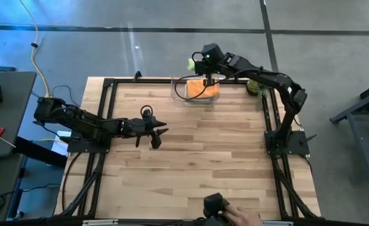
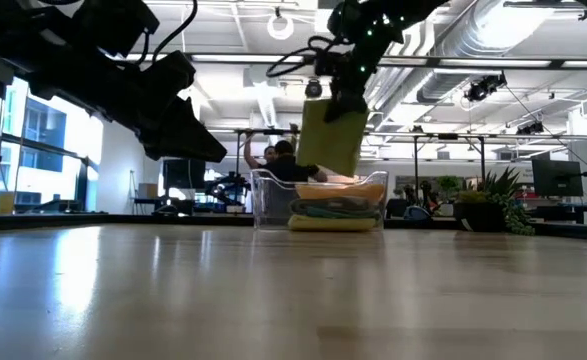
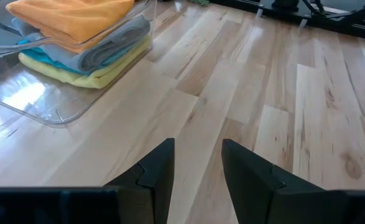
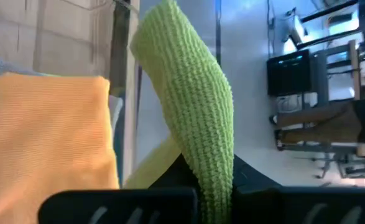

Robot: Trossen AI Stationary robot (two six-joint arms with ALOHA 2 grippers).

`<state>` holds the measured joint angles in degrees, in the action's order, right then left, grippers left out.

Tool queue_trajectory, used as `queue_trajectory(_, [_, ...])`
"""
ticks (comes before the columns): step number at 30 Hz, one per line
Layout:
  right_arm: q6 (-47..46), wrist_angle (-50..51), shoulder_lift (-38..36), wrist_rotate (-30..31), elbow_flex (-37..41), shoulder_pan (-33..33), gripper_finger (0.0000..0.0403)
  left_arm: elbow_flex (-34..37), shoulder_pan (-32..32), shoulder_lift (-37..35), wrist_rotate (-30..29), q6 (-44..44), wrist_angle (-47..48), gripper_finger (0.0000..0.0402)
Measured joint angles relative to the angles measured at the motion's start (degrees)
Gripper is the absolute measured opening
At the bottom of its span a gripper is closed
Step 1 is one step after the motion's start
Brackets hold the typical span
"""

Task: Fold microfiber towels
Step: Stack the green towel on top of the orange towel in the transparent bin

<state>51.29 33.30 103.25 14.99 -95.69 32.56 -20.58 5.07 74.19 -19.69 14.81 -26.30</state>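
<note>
A clear plastic bin (image 1: 179, 94) stands at the table's far edge, holding a stack of folded towels: orange (image 3: 70, 15) on top, then grey (image 3: 117, 40), teal (image 3: 42, 55) and yellow (image 3: 101, 74). My right gripper (image 2: 345, 95) hovers over the bin, shut on the lime green towel (image 2: 331, 138). My left gripper (image 3: 198, 168) stands open over bare wood left of the table's middle (image 1: 156, 133), with nothing between its fingers. My right gripper pinches the lime green towel at its upper end (image 4: 212, 171) between its two fingers, slanting down from above. How many layers it has, I cannot tell. The towel hangs slack below the fingers, and its lower end (image 2: 325, 168) is about level with the bin's rim.
A black metal frame (image 1: 102, 113) runs around the wooden tabletop. A potted plant (image 1: 254, 86) stands at the far right corner. A person's hand with a dark device (image 1: 225, 210) shows at the near edge. The middle and near wood lie bare.
</note>
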Motion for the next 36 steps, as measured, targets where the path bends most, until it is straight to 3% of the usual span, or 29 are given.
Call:
queue_trajectory(11, [-3.88, -5.32, 2.62, -0.8, 13.11, -1.6, 0.0, 0.02, 0.56, 0.0, 0.45, 0.0, 1.33, 0.0122])
queue_trajectory(19, [-9.19, -4.87, 2.62, -3.68, 14.98, -4.16, 0.0007, 0.02, 0.65, 0.0, 0.45, -0.39, 1.55, 0.0122])
queue_trajectory(23, [-9.54, -2.46, 2.59, -7.44, 14.98, -5.03, 0.0041, 0.02, 0.65, 0.0, 0.45, -0.02, 1.62, 0.0122])
queue_trajectory(29, [-16.47, -0.78, 2.59, -10.11, 14.52, -5.62, 0.0127, 0.02, 0.52, 0.0, 1.54, 0.02, 1.64, 0.0122])
queue_trajectory(36, [-19.89, 5.5, 2.55, -12.33, 6.2, -4.93, 0.0196, 0.02, 0.52, 0.0, 2.37, 0.16, 1.62, 0.0122])
